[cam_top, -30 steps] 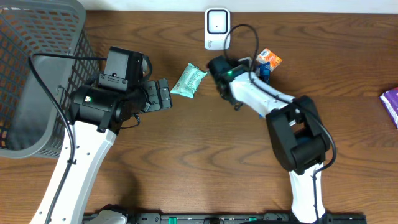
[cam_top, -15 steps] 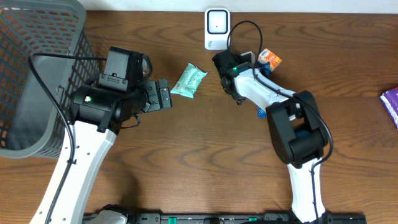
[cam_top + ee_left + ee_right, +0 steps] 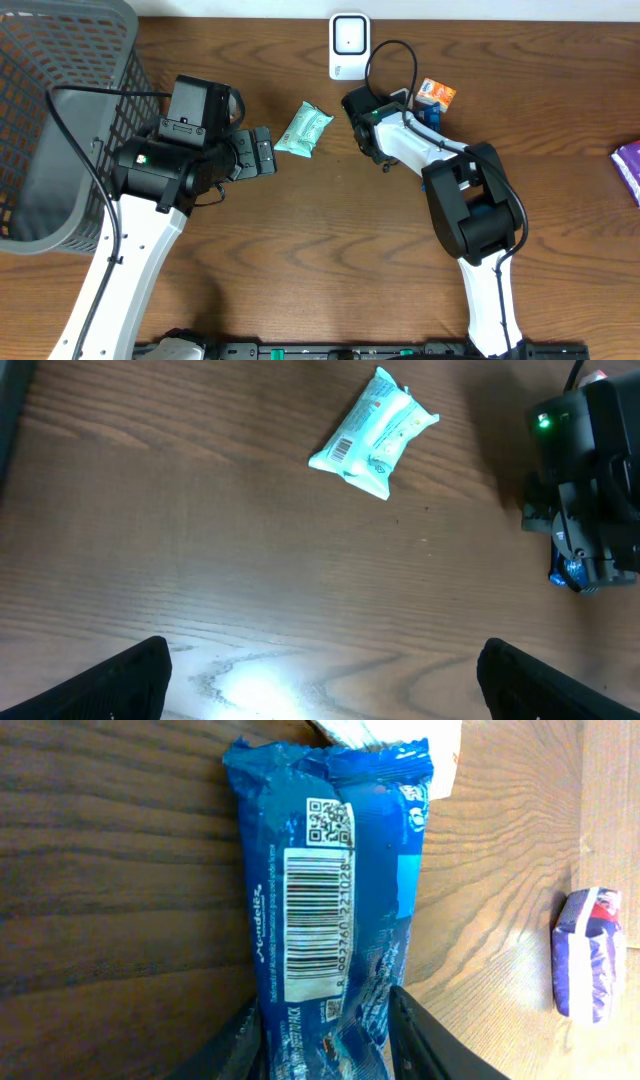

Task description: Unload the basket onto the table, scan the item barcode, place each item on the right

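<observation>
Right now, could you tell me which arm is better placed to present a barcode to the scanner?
Right. The right gripper clasps the blue packet, its barcode showing, close beside the white scanner. The left gripper is open and empty, with the green packet lying on the table ahead of it.

The packet (image 3: 335,870) between my black right fingers (image 3: 432,1042) is glossy blue, with a white label of black barcode stripes and a small QR square. The counter (image 3: 330,250) is dark brown with wavy wood grain. At upper centre of the overhead view are a mint-green pouch (image 3: 303,129), a white scanner (image 3: 348,45) and an orange box (image 3: 436,94). The mesh basket (image 3: 40,120) at far left is grey.
</observation>
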Motion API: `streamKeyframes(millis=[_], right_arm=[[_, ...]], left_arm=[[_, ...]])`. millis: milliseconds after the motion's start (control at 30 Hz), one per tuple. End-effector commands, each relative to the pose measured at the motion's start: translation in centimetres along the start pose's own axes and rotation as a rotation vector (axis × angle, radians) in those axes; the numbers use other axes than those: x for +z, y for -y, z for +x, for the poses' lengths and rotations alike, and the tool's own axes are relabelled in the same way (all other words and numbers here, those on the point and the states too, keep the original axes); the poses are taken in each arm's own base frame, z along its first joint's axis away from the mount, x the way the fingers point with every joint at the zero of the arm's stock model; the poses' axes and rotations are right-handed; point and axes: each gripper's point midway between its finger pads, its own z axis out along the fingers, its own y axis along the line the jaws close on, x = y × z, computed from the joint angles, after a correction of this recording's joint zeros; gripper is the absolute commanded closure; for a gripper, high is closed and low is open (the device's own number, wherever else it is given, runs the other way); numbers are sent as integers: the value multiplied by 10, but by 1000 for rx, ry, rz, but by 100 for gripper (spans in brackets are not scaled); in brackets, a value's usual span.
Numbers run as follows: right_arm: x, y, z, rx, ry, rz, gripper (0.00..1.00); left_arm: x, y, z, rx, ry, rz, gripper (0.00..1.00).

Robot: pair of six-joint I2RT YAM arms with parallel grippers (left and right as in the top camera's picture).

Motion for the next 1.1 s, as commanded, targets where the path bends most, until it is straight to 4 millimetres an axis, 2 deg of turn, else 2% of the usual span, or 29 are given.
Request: streamKeyframes(millis=[0, 200, 300, 400, 467, 500, 600, 700, 800, 1067], right_arm=[[35, -44, 51, -52, -182, -167, 62], [41, -52, 59, -19, -240, -265, 60], [42, -55, 60, -6, -258, -301, 62], [44, -57, 63, 7, -280, -338, 75], [43, -61, 66, 16, -305, -380, 95], [42, -63, 69, 20, -320, -406, 99], [43, -61, 72, 24, -350, -428, 99], [35, -55, 70, 33, -381, -463, 99], [16, -45, 52, 70, -382, -537, 99], [-78, -27, -20, 172, -246, -1021, 99]], left_arm=[[1, -4, -2, 12, 1, -17, 2], [1, -4, -1, 12, 1, -17, 2], [1, -4, -1, 12, 1, -17, 2], [1, -4, -2, 12, 1, -17, 2], [1, -4, -1, 12, 1, -17, 2], [1, -4, -2, 12, 1, -17, 2], [1, -4, -1, 12, 1, -17, 2], [1, -4, -2, 12, 1, -17, 2], [1, -4, -2, 12, 1, -17, 2], [1, -4, -2, 12, 1, -17, 2]])
